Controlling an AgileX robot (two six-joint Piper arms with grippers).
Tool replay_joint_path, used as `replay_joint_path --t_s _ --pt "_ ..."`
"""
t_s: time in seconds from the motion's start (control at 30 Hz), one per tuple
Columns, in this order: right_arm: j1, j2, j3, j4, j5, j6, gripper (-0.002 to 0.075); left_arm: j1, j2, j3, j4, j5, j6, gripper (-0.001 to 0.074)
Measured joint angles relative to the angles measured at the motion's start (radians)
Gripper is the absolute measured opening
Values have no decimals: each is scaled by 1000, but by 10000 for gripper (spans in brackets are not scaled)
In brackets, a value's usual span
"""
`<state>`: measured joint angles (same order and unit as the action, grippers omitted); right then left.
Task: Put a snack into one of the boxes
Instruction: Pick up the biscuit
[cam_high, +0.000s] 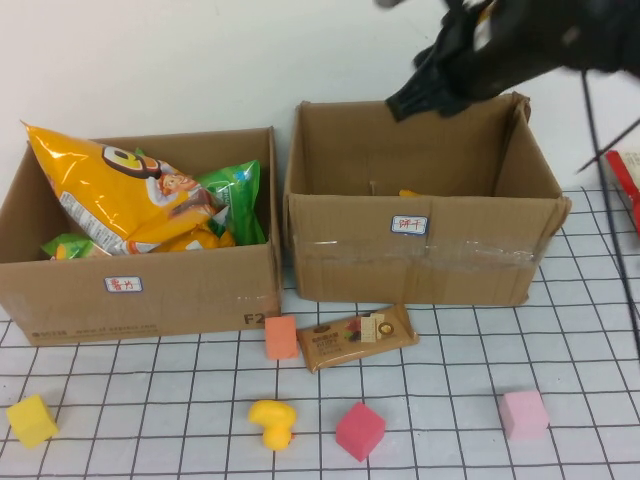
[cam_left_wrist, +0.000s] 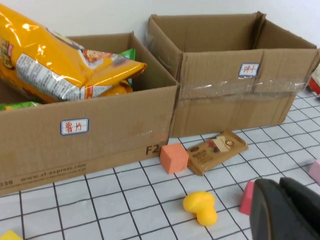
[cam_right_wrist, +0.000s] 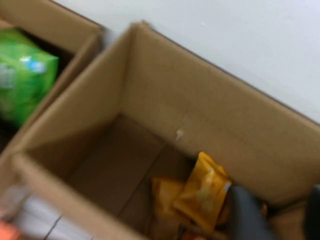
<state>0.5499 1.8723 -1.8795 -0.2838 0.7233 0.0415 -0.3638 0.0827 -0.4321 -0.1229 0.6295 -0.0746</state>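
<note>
R end effector (cam_high: 405, 103) over taped cardboard box (cam_high: 425, 262), fingers apart, empty; L end effector (cam_left_wrist: 287, 212) raised, shut, empty.

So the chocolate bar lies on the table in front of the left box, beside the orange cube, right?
Not quite. In the high view the chocolate bar lies beside the orange cube, but in front of the right box, not the left box. The right gripper hovers over that box.

Orange snack packets (cam_right_wrist: 202, 192) lie on the floor of the open taller box (cam_right_wrist: 150, 95); a large yellow-orange bag (cam_right_wrist: 22, 80) mostly fills the neighbouring box (cam_right_wrist: 60, 25).
</note>
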Motion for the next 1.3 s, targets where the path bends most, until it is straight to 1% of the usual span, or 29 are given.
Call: replay_joint_path --t_s 0.07,0.13,0.17,0.2,0.37,0.47,0.6,0.77,0.83,0.9,0.97,1.1,1.17,1.2,1.3 --pt "-2 -50 -2 73 60 -88 113 0 0 0 0 8 0 -1" --pt "-2 -92 -3 163 122 -193 52 0 0 0 0 12 0 -1" --pt "-2 -110 -3 219 160 -255 33 0 0 0 0 14 0 -1" --pt "-2 -121 -4 258 202 -312 23 0 0 0 0 14 0 -1" --pt "-2 -144 -6 507 462 -738 2 0 0 0 0 18 0 -1" --pt "-2 -135 7 632 490 -918 0 0 0 0 2 27 0 -1" --pt "0 -93 25 709 490 -1043 0 0 0 0 10 28 7 -1" --pt "5 -14 25 695 490 -1105 8 0 0 0 13 30 16 -1" --pt "19 26 25 649 490 -1139 30 0 0 0 13 30 20 -1" --pt "40 66 25 606 490 -1173 81 0 0 0 15 32 20 -1" --pt "60 105 25 589 490 -1204 165 0 0 0 14 36 20 -1" --pt "102 185 25 569 490 -1277 375 0 0 0 17 38 20 -1" --pt "127 222 25 531 490 -1331 445 0 0 0 22 40 22 -1" --pt "139 239 25 505 490 -1353 465 0 0 0 23 44 22 -1" --pt "167 280 25 440 471 -1367 492 0 0 0 25 56 28 -1"
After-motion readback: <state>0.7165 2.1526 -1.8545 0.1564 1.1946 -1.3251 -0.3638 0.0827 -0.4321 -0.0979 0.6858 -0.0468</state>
